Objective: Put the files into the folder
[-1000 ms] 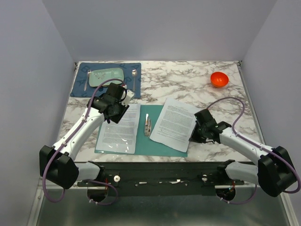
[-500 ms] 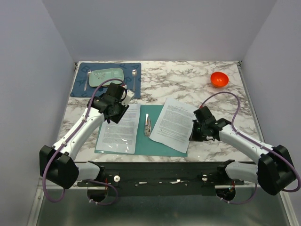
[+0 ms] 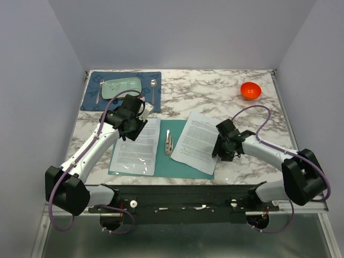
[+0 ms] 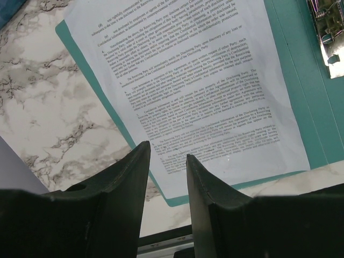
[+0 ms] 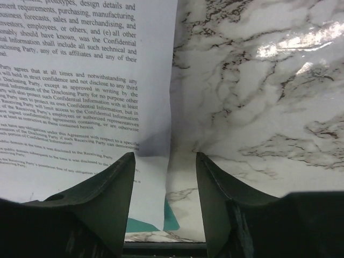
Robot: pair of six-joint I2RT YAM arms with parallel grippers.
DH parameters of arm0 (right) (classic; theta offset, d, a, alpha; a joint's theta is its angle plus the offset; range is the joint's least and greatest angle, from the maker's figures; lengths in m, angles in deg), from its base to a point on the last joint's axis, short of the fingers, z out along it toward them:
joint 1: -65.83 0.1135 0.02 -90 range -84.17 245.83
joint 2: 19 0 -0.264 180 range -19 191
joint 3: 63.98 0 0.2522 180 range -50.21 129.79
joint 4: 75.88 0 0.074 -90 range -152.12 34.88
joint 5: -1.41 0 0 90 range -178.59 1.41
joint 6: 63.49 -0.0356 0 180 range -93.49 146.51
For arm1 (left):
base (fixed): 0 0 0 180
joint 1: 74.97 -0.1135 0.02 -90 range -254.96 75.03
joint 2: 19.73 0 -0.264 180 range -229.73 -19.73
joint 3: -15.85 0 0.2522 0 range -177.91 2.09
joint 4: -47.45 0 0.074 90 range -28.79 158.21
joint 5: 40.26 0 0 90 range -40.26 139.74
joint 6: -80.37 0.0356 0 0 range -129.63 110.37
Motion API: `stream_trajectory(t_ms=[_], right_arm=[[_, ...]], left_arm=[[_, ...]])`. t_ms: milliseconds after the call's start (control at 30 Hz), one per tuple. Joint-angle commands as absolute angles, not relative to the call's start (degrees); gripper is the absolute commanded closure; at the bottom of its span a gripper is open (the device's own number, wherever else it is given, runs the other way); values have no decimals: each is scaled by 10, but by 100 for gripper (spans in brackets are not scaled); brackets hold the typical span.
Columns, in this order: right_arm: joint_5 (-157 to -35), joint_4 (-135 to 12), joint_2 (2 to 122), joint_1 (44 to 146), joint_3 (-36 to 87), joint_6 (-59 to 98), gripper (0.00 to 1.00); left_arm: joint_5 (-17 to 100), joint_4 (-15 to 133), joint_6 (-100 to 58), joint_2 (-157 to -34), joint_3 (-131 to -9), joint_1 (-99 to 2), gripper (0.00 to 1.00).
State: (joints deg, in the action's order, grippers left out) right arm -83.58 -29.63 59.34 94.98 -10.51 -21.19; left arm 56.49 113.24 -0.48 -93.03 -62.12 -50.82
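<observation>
Standing unclenched with jaws parted, the right gripper [image 5: 164, 158] is seen over the right edge of the files [image 5: 80, 80], spread ahead and leftward on the folder [image 3: 163, 164], while the left gripper [image 4: 166, 153], likewise empty and parted, is held above a second sheet [image 4: 204, 107].

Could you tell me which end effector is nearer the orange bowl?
Right. The right end effector hovers by the files, below-left of the orange bowl; the left end effector is farther, over the folder.

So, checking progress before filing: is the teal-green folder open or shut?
Open. The thin teal-green rectangular folder lies spread flat, small metal clip exposed at its middle, a printed white sheet on its left half.
</observation>
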Motion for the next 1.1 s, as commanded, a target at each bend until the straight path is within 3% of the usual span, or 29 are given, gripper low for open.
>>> stream_trajectory(t_ms=[0, 300, 500, 1067], right_arm=[[-845, -338, 609, 949, -106, -242, 48], [-877, -373, 596, 949, -133, -269, 73], [-877, -377, 568, 949, -143, -267, 99], [-882, -263, 553, 950, -78, -88, 100]], left_arm=[[565, 1139, -6, -924, -628, -504, 53], [565, 1139, -2, -925, -623, -504, 53], [566, 1139, 0, -924, -619, -504, 54], [568, 1138, 0, -928, -621, -504, 54]])
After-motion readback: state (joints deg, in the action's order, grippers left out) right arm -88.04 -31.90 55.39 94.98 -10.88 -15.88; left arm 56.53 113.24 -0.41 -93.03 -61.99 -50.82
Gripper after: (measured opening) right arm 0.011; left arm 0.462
